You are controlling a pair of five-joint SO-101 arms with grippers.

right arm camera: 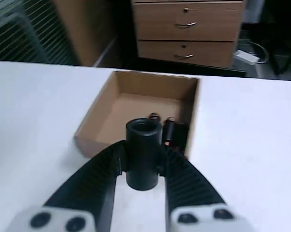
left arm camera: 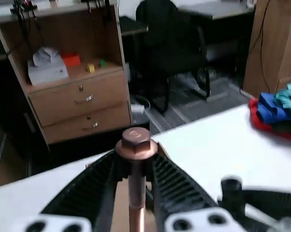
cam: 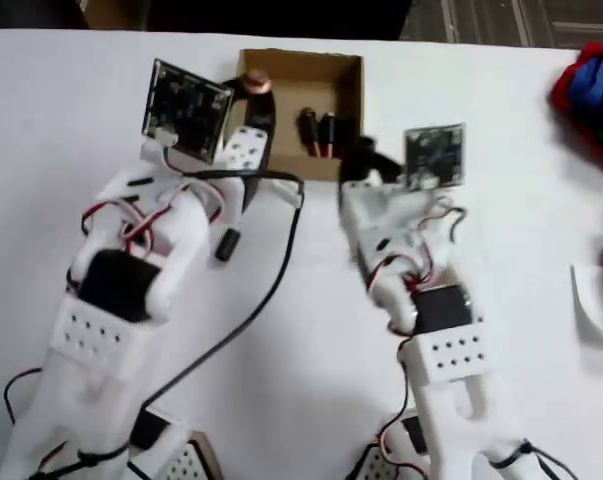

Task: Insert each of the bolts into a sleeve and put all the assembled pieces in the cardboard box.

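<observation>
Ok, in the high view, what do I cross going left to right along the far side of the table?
bolt in the left gripper → two pieces lying in the cardboard box → right gripper holding a sleeve → pile of cloths

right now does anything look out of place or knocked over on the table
Nothing spilled or broken. One black sleeve lies loose on the table beside the left arm, outside the cardboard box; likely just waiting its turn.
</observation>
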